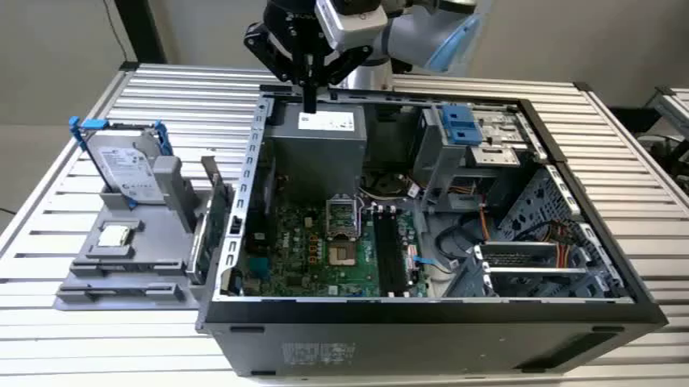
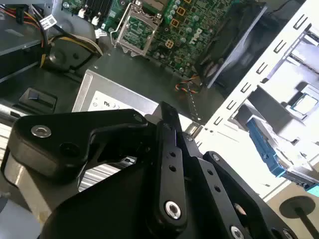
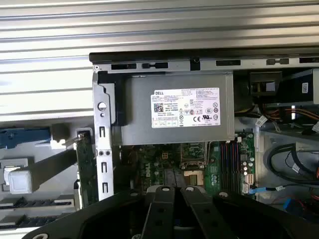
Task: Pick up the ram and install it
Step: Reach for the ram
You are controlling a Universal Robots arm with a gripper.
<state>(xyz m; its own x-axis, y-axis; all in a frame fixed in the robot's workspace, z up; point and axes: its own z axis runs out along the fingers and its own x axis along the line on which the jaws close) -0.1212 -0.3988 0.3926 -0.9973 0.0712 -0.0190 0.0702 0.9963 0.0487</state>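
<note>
Ram (image 1: 196, 246), a thin grey stick edge-on, seemingly stands in the grey rack (image 1: 81, 294) left of the black computer case (image 1: 431, 330). The black tool (image 1: 310, 106) hangs closed, empty, over its far side. A skewed grasp could snag the neighbouring green card (image 1: 222, 214).

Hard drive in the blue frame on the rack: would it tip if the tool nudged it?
Probably heavy for its size: the hard drive looks like a metal block. It stands tilted in a slot of the grey rack, so a nudge up high might rock it, not slide it.

Workshop — open computer case (image 1: 431, 343), slatted table (image 1: 635, 137)
</note>
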